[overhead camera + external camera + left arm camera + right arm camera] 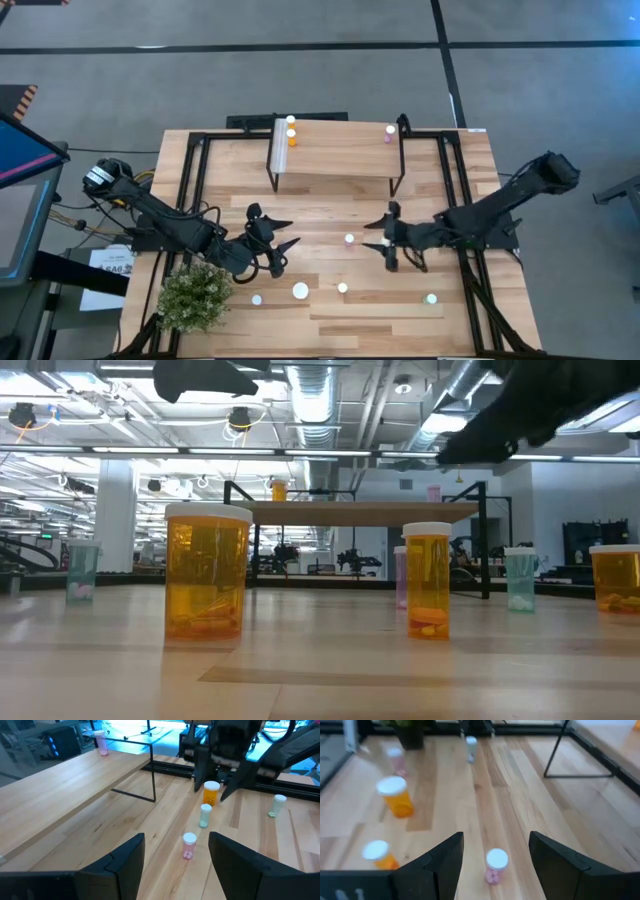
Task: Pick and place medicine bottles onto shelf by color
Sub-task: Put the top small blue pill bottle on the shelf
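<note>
Nearest the front edge of the table, a loose row of medicine bottles stands upright on the wood: a wide orange bottle with a white cap, a smaller orange one just to its right, a pink one toward the potted plant at the left front corner, and a pale green one off to the right. From table height the big orange bottle and the smaller orange bottle loom closest, both with pills lying at the bottom. A little farther in, a pink bottle stands alone between the two arms. The right gripper hangs just beside it with its fingers spread and nothing between them; its own camera shows that pink bottle on the table ahead of the gap. The left gripper hovers on the other side, well apart from the pink bottle, its fingers likewise spread and empty. Beyond both, toward the back of the table, stands the shelf, a light wood top on thin black legs. On its left end two orange bottles sit close together, and at its right end is a single pink bottle.
</note>
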You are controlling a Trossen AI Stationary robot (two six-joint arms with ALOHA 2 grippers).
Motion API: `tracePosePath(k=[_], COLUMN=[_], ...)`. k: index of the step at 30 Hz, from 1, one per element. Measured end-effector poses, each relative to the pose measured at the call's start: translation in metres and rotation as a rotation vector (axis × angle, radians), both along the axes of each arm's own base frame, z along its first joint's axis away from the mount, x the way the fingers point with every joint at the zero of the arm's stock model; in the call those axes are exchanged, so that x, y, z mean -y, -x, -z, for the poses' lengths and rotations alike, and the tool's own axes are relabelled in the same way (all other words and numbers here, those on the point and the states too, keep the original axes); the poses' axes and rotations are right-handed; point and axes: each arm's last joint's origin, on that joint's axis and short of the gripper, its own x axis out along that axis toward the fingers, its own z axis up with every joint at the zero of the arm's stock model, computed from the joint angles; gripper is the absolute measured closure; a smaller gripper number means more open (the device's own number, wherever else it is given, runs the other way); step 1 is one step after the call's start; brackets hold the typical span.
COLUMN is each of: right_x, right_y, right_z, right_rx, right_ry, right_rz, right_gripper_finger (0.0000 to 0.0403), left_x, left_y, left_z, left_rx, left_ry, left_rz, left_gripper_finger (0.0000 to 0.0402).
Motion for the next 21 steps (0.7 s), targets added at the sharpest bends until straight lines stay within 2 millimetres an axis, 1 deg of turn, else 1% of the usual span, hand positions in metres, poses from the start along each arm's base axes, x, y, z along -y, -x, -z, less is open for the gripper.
tracePosePath(k=[2,7,13,19,21], right_x=[0.002,0.01,0.017,0.024,0.026], right_y=[-0.006,-0.019,-0.033,-0.04,-0.042], right_z=[0.007,0.024,0.041,0.061,0.064], right_rx=[-0.02,-0.067,-0.085,-0.138,-0.141], right_ry=[0.004,-0.058,-0.08,-0.123,-0.129], right_rz=[0.017,0.05,0.083,0.127,0.139], right_gripper_finger=[0.0154,0.0154,0.0154,0.0154,0.0154], left_x=[0.0,0.0,0.0,0.0,0.0], left_y=[0.0,0.0,0.0,0.0,0.0], left_z=[0.0,0.0,0.0,0.0,0.0], left_rx=[0.0,0.0,-0.001,-0.002,-0.002], left_ry=[0.0,0.0,0.0,0.001,0.0], left_rz=[0.0,0.001,0.002,0.003,0.003], left_gripper_finger=[0.0194,0.0194,0.0194,0.0194,0.0194])
